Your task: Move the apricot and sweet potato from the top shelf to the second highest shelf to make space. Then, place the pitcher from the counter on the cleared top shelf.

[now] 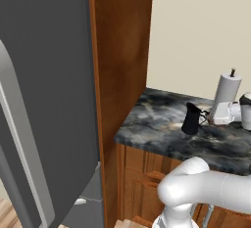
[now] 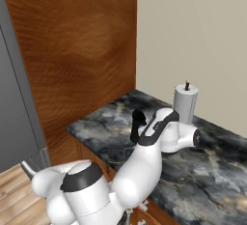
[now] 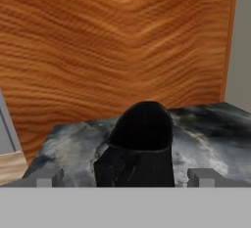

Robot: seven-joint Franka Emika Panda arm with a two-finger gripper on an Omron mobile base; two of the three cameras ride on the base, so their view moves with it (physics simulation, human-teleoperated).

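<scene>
arm hides part of pitcher [image 2: 138, 125], tool [image 3: 126, 177] spread.

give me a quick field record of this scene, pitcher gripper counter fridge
pitcher: black, upright on the counter, between the open fingers in the hand view
gripper: open, level with the pitcher, nothing held
counter: dark marbled stone on wooden cabinets
paper towel roll: upright, behind the gripper
fridge door: grey, open
</scene>
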